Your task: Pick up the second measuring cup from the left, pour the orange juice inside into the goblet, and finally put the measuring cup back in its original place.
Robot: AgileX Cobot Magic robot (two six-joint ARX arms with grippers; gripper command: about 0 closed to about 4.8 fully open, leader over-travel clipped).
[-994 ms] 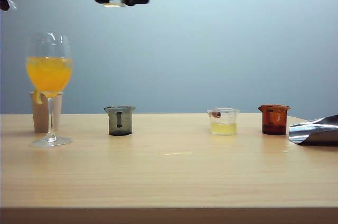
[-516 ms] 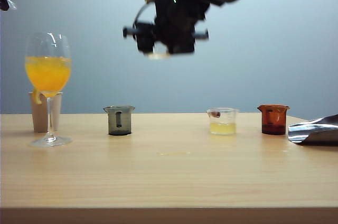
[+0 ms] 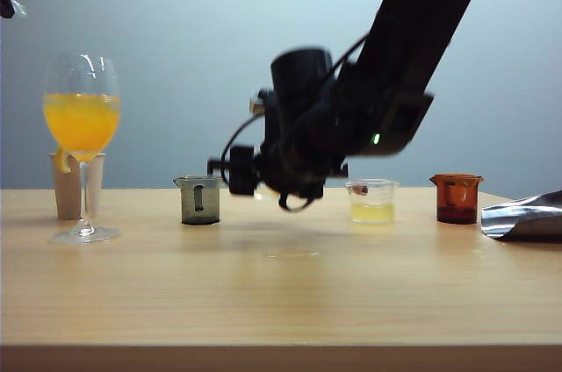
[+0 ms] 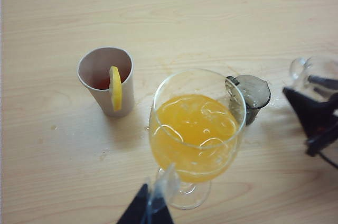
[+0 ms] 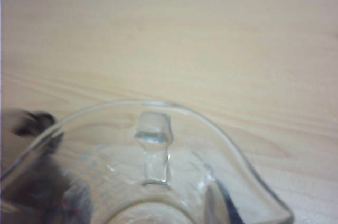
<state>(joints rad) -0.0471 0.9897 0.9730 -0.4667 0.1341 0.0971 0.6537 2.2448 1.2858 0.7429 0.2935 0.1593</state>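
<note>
Clear measuring cup [image 5: 153,176] — gripped inside the right claw [image 3: 263,186] — above the table [image 3: 281,284].

Pale wooden table [image 3: 290,293] before a plain, evenly lit grey-blue wall [image 3: 193,47]

The right arm [image 3: 421,30] is a boxy matte-black link bearing a small green indicator light [image 3: 376,138]. Black cables [image 3: 241,135] loop around its rounded wrist housing. The left tool [image 4: 153,205] shows dark blue-black fingers tipped with clear pads.
</note>
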